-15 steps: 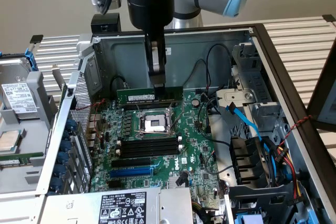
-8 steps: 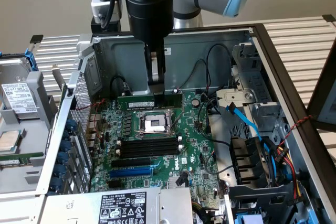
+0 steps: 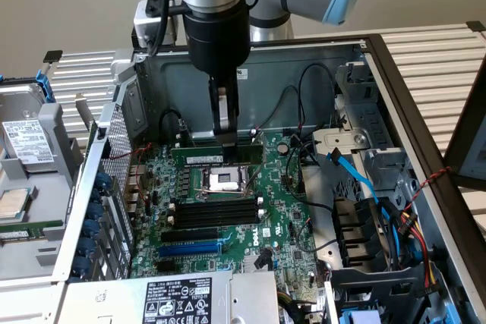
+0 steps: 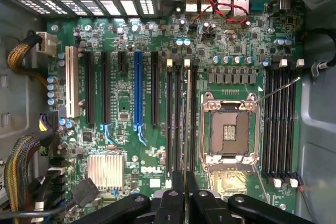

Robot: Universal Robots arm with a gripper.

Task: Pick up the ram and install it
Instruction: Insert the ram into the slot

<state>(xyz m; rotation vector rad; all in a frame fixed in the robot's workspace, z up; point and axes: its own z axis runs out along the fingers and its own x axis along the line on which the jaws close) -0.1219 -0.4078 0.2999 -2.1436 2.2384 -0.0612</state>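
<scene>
The ram (image 3: 216, 155) is off the table and in the air. The gripper (image 3: 222, 136) is clamped on its top edge, holding it level and on edge over the board (image 3: 292, 225), inside the open case (image 3: 304, 62). From the wrist cam it's a thin sliver (image 4: 187, 124) running along the black slots (image 4: 170, 124) just beside the CPU socket (image 4: 231, 129). I can't tell if it's touching a slot.

Downward end effector (image 3: 225, 139), narrowly clamped
</scene>
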